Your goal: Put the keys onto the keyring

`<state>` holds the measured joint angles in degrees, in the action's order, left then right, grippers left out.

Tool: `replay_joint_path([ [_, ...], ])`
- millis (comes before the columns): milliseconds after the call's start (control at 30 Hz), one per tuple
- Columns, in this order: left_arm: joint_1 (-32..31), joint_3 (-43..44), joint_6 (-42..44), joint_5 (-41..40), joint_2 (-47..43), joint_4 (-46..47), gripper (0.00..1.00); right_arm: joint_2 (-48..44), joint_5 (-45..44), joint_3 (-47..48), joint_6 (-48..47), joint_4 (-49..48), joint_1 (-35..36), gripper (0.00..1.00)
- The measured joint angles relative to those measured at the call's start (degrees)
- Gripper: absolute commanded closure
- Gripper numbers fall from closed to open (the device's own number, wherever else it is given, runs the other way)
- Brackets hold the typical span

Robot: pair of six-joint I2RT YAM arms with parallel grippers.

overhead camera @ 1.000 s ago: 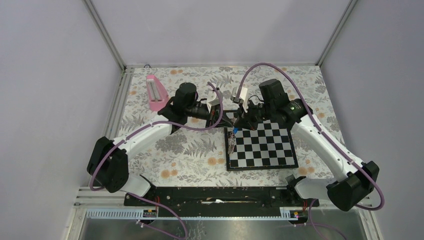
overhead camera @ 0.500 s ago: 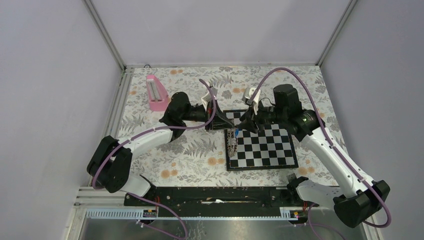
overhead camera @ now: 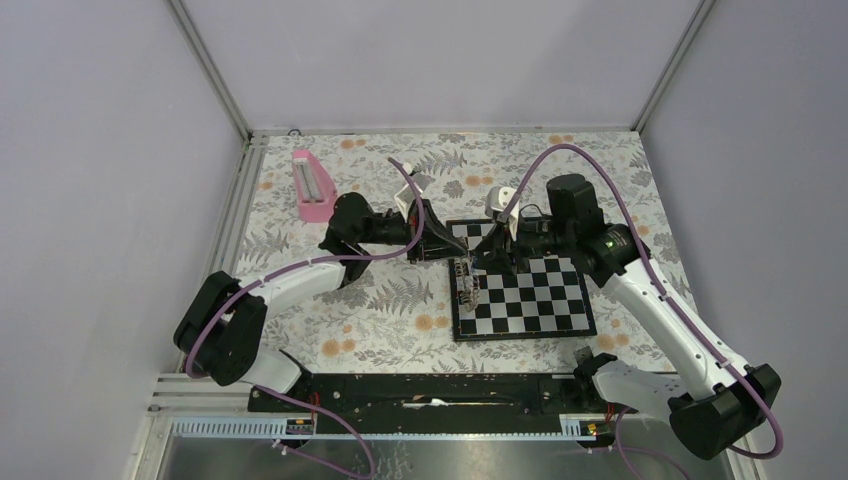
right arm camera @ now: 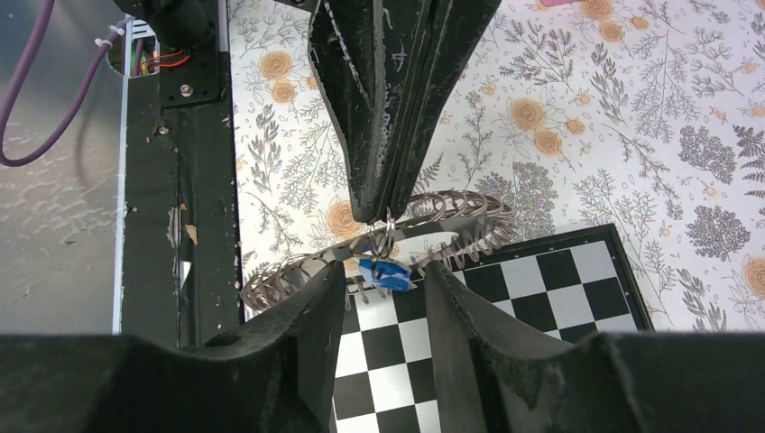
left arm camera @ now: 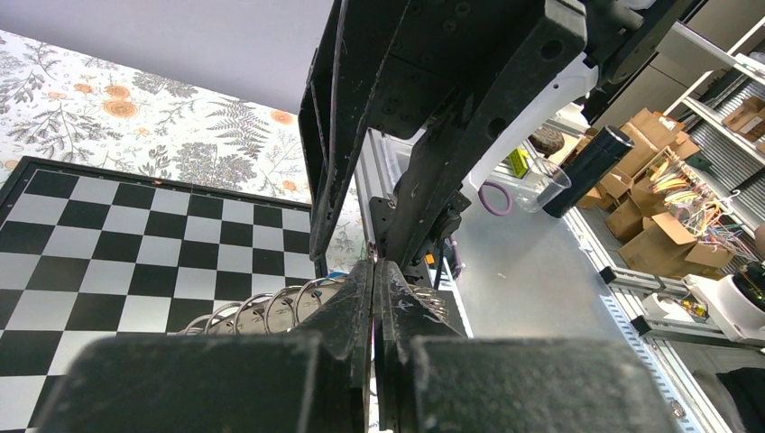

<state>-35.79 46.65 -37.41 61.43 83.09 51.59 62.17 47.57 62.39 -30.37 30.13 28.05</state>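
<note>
Left jaws clenched on dark-grey coiled metal keyring (right arm camera: 456, 209); right jaws released around blue-headed key (right arm camera: 386, 275) over chessboard (right arm camera: 541, 298) edge: if unthreaded, it drops.

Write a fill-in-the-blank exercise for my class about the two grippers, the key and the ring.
The left gripper is ____ on the keyring. The key has a ____ head. The right gripper has its jaws ____, one on either side of the key. Under the key lies a black-and-white ____.
Missing words: shut, blue, open, chessboard.
</note>
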Motion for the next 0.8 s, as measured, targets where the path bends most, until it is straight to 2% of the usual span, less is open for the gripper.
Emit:
replay_joint_path([
  [533,0.0,-0.92,-0.61,0.02,0.0,2.25,1.0,0.9,3.1,0.46,2.95,-1.27,-0.7,0.64],
  [700,0.0,-1.07,-0.59,0.04,0.0,2.36,1.0,2.71,4.63,0.46,4.57,-2.34,-0.7,0.77],
  [800,0.0,-1.07,-0.57,0.02,0.0,2.47,1.0,3.26,5.22,0.46,5.29,-2.64,-0.72,0.9],
])
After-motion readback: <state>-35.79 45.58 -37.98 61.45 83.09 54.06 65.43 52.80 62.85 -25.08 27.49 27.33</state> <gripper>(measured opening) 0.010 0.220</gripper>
